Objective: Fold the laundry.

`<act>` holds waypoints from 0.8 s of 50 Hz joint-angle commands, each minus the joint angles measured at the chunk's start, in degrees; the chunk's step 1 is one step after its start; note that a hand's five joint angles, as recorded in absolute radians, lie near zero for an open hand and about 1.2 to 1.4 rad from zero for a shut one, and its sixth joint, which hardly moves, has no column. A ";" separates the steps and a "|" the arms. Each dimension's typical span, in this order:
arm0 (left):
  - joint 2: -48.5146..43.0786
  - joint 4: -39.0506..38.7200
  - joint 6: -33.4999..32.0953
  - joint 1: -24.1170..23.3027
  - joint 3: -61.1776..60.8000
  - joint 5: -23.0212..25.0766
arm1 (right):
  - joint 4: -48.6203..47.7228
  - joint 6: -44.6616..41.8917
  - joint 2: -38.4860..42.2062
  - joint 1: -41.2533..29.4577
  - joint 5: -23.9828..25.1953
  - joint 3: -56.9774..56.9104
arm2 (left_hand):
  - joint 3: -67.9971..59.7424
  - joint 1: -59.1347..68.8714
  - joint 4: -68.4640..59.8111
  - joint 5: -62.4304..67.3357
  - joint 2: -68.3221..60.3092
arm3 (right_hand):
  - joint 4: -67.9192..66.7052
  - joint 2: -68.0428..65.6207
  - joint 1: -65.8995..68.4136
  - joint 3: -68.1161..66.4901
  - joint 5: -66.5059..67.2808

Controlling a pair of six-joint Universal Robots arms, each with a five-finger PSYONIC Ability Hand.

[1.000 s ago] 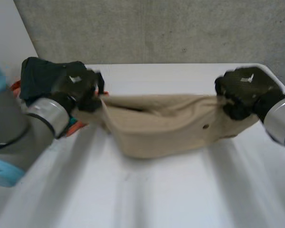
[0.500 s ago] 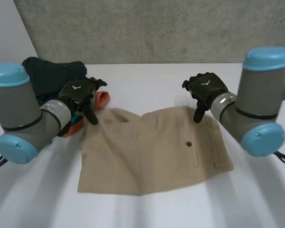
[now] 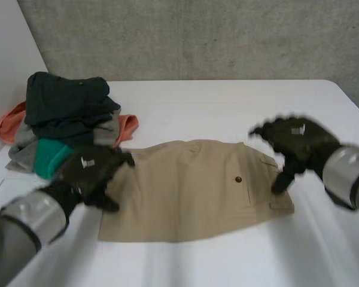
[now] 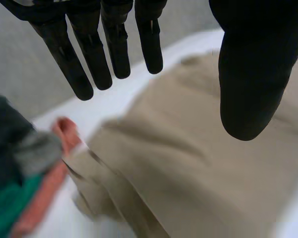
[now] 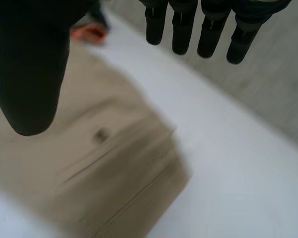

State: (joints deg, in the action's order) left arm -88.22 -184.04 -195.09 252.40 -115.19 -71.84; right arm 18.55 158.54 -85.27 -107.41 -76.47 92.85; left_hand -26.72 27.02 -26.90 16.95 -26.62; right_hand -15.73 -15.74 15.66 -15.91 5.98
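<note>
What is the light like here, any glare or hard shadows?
Head view: soft, even light, no glare on the table; the shorts cast a faint edge shadow. Right wrist view: the same soft shadow beside the shorts.

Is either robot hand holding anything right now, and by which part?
Nothing is held: the left robot hand and right robot hand are both open above the shorts lying on the table.

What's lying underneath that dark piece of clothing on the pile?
Below the dark garment, a grey cloth, a green cloth and an orange cloth stick out, on the white table. Whatever else lies beneath is covered.
</note>
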 commanded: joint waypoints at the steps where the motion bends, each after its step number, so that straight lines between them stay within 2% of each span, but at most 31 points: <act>1: -3.44 0.79 -4.33 2.21 -4.60 1.09 | -1.30 -0.60 4.40 2.91 2.37 7.69 | -4.69 4.39 -4.50 4.45 -4.79 | -5.88 -5.88 5.96 -5.71 5.64; 4: -6.69 -0.17 -5.65 2.66 -3.64 1.53 | -6.48 -0.95 6.94 3.17 3.95 9.97 | -4.52 4.22 -4.34 4.29 -4.62 | -11.75 -11.75 11.83 -11.57 11.50; 11: -13.11 -0.44 -8.02 2.22 -1.70 1.62 | -14.58 -2.18 12.13 2.12 4.75 12.00 | -4.02 3.71 -3.83 3.78 -4.11 | -15.47 -15.47 15.55 -15.29 15.22; 21: -17.34 -1.49 -11.10 1.52 -0.21 1.44 | -20.74 -4.73 18.11 0.63 4.22 11.48 | -6.36 6.05 -6.17 6.12 -6.45 | -21.02 -21.01 21.10 -20.84 20.77; 24: -18.13 -2.19 -12.07 1.25 0.41 1.00 | -22.85 -6.23 19.35 0.54 3.78 11.39 | -22.80 22.50 -22.61 22.56 -22.89 | -32.76 -32.75 32.83 -32.58 32.51; 25: -18.65 -2.89 -12.42 1.25 0.84 0.83 | -23.81 -6.67 19.44 0.54 3.70 11.13 | -40.34 40.04 -40.15 40.11 -40.44 | -53.79 -53.78 53.87 -53.61 53.54; 26: -18.92 -3.25 -12.51 1.25 1.20 0.74 | -24.25 -6.76 19.35 0.54 3.52 11.04 | -50.18 49.87 -49.99 49.94 -50.27 | -64.16 -64.16 64.24 -63.98 63.91; 27: -19.18 -3.43 -12.68 1.16 1.55 0.65 | -24.52 -6.76 19.17 0.45 3.43 10.95 | -53.25 52.95 -53.07 53.02 -53.35 | -64.27 -64.26 64.34 -64.09 64.02; 32: -17.96 -1.50 -12.69 -0.33 3.40 0.47 | -25.40 -5.36 14.09 -0.69 2.20 10.77 | -53.28 52.98 -53.10 53.05 -53.38 | -64.27 -64.26 64.34 -64.09 64.02; 36: -9.01 1.40 -12.25 -1.74 5.15 1.88 | -24.96 -3.33 6.18 -1.83 1.59 8.58 | -53.28 52.98 -53.10 53.05 -53.38 | -64.27 -64.26 64.34 -64.09 64.02; 40: 1.19 1.58 -8.57 -1.30 9.19 2.32 | -22.86 0.00 -1.12 -2.19 1.76 3.58 | -53.28 52.98 -53.10 53.05 -53.38 | -64.27 -64.26 64.34 -64.09 64.02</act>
State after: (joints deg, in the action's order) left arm -98.62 -183.86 -207.04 251.30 -110.05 -70.32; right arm -6.33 154.84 -77.29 -108.83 -74.52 101.29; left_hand -67.85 65.00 -68.44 56.56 -68.21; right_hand -68.12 -67.28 46.82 -67.73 57.51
